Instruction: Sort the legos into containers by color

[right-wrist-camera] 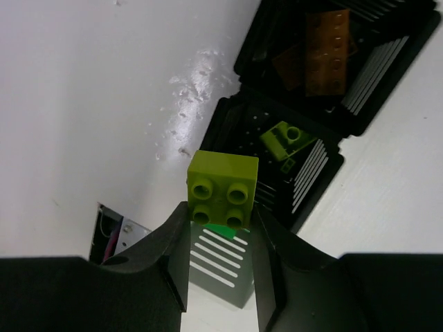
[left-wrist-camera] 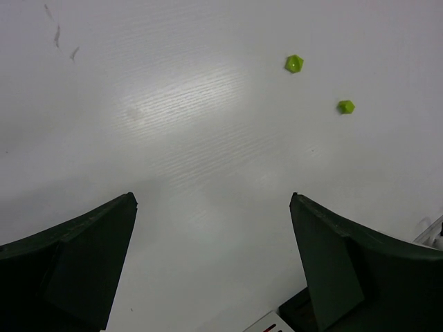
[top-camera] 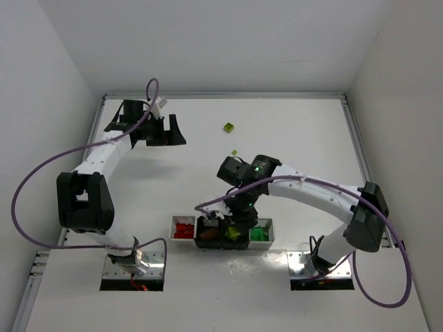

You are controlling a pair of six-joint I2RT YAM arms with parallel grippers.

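Note:
The containers (top-camera: 221, 243) stand in a row at the near middle: a white bin with red legos (top-camera: 183, 229), a black bin with brown-orange legos (top-camera: 208, 238), a black bin with a yellow-green lego (top-camera: 233, 234), and a white bin with green legos (top-camera: 259, 234). My right gripper (top-camera: 239, 216) hovers over the row. In the right wrist view the right gripper (right-wrist-camera: 221, 207) is shut on a yellow-green brick (right-wrist-camera: 223, 188), above the near edge of the black bin (right-wrist-camera: 304, 187) that holds a yellow-green lego (right-wrist-camera: 287, 138). My left gripper (top-camera: 166, 131) is open and empty at the far left.
Two loose yellow-green legos lie on the far table (top-camera: 228, 127) (top-camera: 234, 152); they also show in the left wrist view (left-wrist-camera: 294, 63) (left-wrist-camera: 345, 106). The brown-orange bricks (right-wrist-camera: 325, 52) fill the neighbouring black bin. The metal base plates (top-camera: 131, 266) (top-camera: 315, 266) sit at the near edge.

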